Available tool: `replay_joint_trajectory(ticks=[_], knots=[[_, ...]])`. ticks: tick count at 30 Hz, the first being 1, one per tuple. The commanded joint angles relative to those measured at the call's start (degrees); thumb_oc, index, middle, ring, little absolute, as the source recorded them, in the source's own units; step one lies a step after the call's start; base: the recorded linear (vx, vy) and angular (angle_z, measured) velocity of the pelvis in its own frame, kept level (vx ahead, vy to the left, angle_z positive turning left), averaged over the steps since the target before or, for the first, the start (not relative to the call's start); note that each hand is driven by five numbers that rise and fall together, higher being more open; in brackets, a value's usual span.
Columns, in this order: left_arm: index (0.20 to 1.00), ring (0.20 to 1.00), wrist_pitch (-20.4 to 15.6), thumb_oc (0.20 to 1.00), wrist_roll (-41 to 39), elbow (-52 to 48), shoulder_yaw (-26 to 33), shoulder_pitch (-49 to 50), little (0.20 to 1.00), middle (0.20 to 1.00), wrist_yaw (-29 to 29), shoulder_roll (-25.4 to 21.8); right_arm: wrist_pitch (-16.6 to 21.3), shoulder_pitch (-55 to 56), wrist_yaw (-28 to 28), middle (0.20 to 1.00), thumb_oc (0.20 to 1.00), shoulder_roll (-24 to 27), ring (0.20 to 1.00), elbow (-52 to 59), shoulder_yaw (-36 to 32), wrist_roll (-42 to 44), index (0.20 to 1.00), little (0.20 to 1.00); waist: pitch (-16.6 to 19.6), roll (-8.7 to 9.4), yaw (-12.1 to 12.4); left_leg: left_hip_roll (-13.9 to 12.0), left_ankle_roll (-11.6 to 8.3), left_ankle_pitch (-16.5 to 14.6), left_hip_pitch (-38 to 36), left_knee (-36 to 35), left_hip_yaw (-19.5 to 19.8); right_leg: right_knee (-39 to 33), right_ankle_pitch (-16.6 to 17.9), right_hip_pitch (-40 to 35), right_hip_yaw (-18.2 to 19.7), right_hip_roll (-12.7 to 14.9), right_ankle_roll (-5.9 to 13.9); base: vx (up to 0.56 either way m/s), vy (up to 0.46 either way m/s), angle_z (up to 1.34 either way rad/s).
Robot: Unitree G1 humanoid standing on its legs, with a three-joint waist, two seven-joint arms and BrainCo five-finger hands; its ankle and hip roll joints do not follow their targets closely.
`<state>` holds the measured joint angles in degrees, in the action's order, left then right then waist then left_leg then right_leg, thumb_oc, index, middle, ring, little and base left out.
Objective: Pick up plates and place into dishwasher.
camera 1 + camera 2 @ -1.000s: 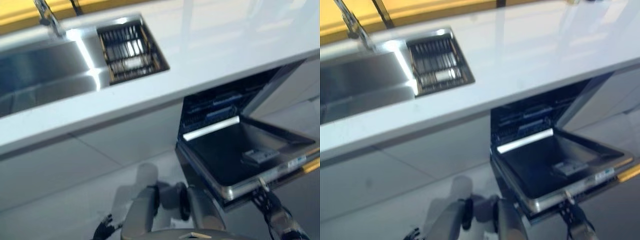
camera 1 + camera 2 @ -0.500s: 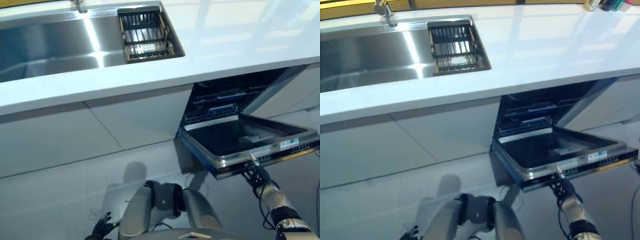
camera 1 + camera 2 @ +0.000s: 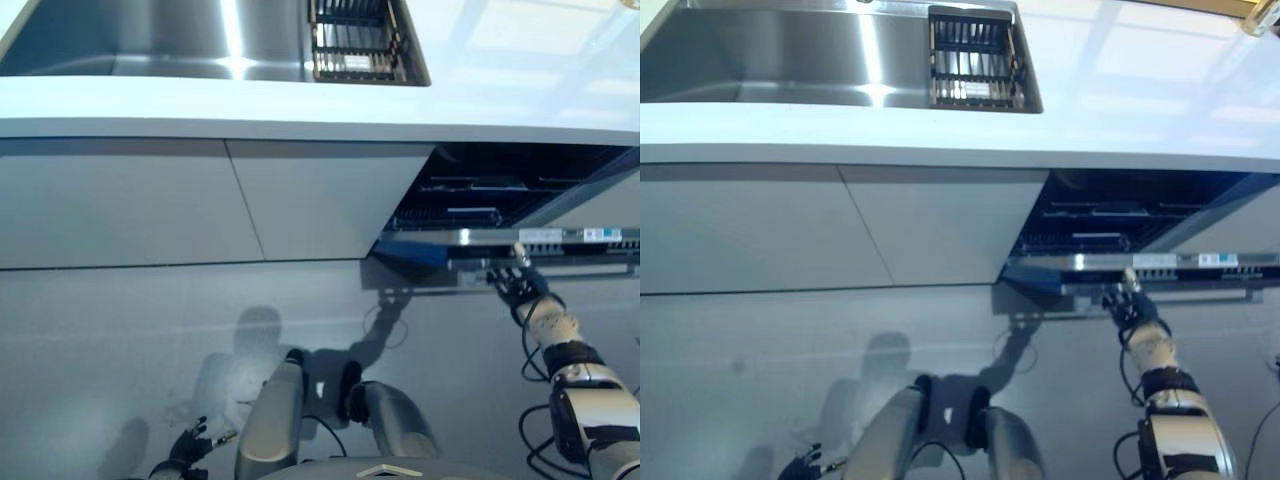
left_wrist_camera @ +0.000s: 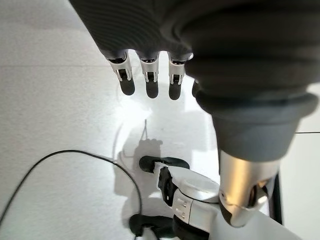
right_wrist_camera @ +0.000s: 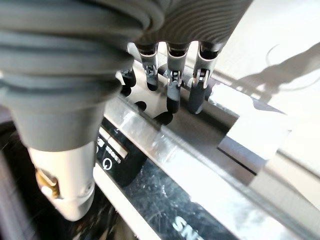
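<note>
- Dishwasher [image 3: 500, 215] under the table [image 3: 300, 105], well right of the sink [image 3: 150, 35]; door [image 3: 520, 240] tilted partly shut, dark racks [image 3: 1090, 215] visible behind it.
- Plates: none spotted anywhere. Only a dark wire basket [image 3: 973, 60] sitting in the sink's right end, contents too small to tell.
- Right robot hand [image 3: 515, 285] up at the door's front edge, fingers [image 5: 172, 92] relaxed and fairly straight, tips at or just under the shiny strip by the control panel [image 5: 112, 150]; not wrapped round anything.
- Left robot hand [image 3: 190, 445] low by the floor [image 3: 120, 350], fingers [image 4: 150, 80] hanging loose, nothing held.
- Step in hand, at a guess: lifting the door shut.
- To do it well: keep fingertips on the metal edge, away from the buttons; push up gently and evenly, no jerk on the hinge.
- Then worth checking that the door is fully shut before letting go.
- After that, worth a look up at the table and sink to find the plates, since nothing is ready to load yet.
</note>
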<state>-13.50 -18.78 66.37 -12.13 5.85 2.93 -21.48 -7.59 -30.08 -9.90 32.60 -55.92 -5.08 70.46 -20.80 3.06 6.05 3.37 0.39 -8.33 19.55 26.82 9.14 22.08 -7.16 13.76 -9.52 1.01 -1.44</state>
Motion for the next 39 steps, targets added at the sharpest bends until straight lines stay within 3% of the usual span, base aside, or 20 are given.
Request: replay_joint_trajectory(ticks=[1, 9, 14, 17, 30, 36, 39], knots=[[1.0, 1.0, -0.8, 1.0, 1.1, -1.69, 0.28, 0.69, 1.0, 1.0, 1.26, -3.25, 0.58, -12.28, 6.86, 1.0, 1.0, -0.3, 1.0, 0.36, 1.33, 2.18, 1.0, 1.0, 0.81, 1.79, 5.53, -0.83, 2.61, 0.2, 0.45, -2.07, -1.52, -3.47, 5.09, -1.72, 3.39, 2.0, 4.14, 0.0, -0.035, 0.62], [1.0, 1.0, -1.23, 1.0, 1.2, -2.16, 0.59, -0.33, 1.0, 1.0, 1.44, -5.08, 2.13, -17.78, 7.58, 1.0, 1.0, 1.96, 1.0, -3.49, 1.75, 6.09, 1.0, 1.0, -0.12, 3.38, 7.71, -1.52, 1.66, 2.6, 0.01, -7.08, -0.61, -7.87, 6.8, -2.55, 1.77, 1.83, 4.7, -0.01, -0.046, 0.29], [1.0, 1.0, -0.97, 1.0, -0.03, -3.63, 1.81, -0.53, 1.0, 1.0, 1.54, -6.21, 11.57, -22.25, 10.43, 1.0, 1.0, 0.81, 1.0, -2.46, 1.38, 13.37, 1.0, 1.0, -0.17, 3.87, 9.17, -2.09, 0.88, 3.73, -0.95, -10.64, -0.2, -10.66, 7.38, -3.62, 0.56, 1.8, 5.16, -0.02, -0.022, 0.09], [1.0, 1.0, -0.47, 1.0, 0.4, -4.66, 1.68, -0.42, 1.0, 1.0, 1.36, -5.85, 13.23, -23.37, 8.5, 1.0, 1.0, 0.73, 1.0, -1.86, 2.4, 10.43, 1.0, 1.0, 0.36, 3.87, 9.63, -2.17, 0.52, 4.76, -1.6, -12.94, -0.5, -12.13, 7.72, -4.16, -0.35, 2.16, 5.26, 0.0, 0.031, 0.04], [1.0, 1.0, -4.58, 1.0, 0.89, -2.46, 4.03, 2.09, 1.0, 1.0, 2.14, -4.57, 7.23, -22.51, 9.05, 1.0, 1.0, 5.23, 1.0, -8.61, 0.74, 8.99, 1.0, 1.0, 2.81, 4.54, 10.0, -1.93, 0.71, 3.64, -4.04, -13.27, -1.98, -13.59, 7.29, -6.82, -1.63, 3.22, 5.31, 0.03, 0.045, 0.03], [1.0, 1.0, -7.12, 1.0, -0.04, -2.62, 4.96, 3.11, 1.0, 1.0, 3.13, -3.55, -0.56, -21.13, 6.69, 1.0, 1.0, 7.5, 1.0, -12.73, 3.09, -3.88, 1.0, 1.0, 4.95, 4.4, 9.23, -1.99, 1.0, 3.73, -6.79, -15.18, -2.73, -14.74, 7.39, -8.58, -0.72, 3.73, 5.54, 0.03, 0.067, -0.01], [1.0, 1.0, -7.16, 1.0, -0.02, -4.54, 6.1, 4.03, 1.0, 1.0, 3.36, -3.23, -4.09, -19.34, 4.36, 1.0, 1.0, 10.77, 1.0, -13.81, 5.66, -17.53, 1.0, 1.0, 6.44, 4.69, 8.41, -1.96, 1.4, 3.88, -8.36, -16.39, -3.16, -14.84, 7.44, -9.14, -0.13, 4.22, 5.85, 0.02, 0.061, -0.05]])
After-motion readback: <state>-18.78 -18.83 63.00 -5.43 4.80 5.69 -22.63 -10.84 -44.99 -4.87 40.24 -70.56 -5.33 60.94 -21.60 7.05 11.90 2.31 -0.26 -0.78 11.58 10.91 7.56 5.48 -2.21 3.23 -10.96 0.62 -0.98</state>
